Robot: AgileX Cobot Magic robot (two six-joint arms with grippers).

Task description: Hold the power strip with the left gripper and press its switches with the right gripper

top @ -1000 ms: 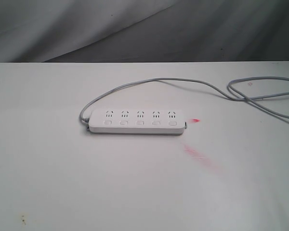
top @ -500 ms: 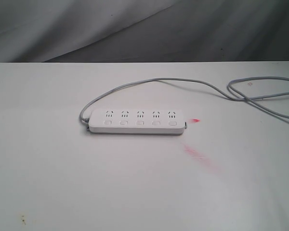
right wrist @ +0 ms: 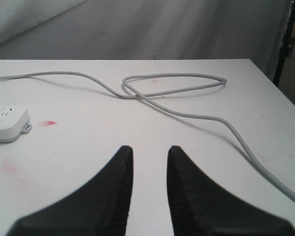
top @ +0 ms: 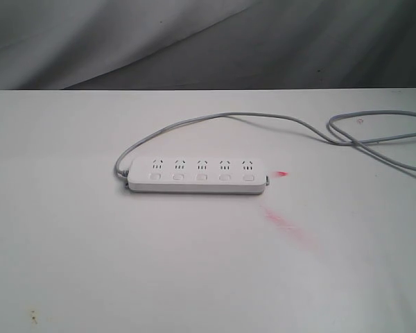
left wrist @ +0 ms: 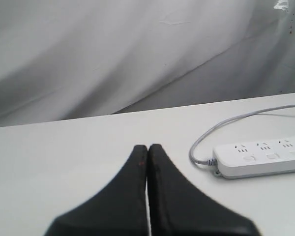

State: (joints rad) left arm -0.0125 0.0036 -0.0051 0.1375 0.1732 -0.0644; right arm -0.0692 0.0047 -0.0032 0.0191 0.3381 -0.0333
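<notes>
Five rounded-square switches [top: 202,177] dot the smooth white plastic strip [top: 213,171], its thin grey cord [top: 194,121] looping; my left gripper [left wrist: 147,146] is pressed together, my right gripper [right wrist: 150,149] slightly spread, empty.

Smooth white plastic power strip [top: 197,175], grey rubbery cord [top: 225,114], matt white table [top: 90,263], creased grey cloth backdrop [top: 194,41].

Nothing has visibly changed over the last second; the power strip [top: 197,175] and its cord [top: 215,119] lie unmoved.
</notes>
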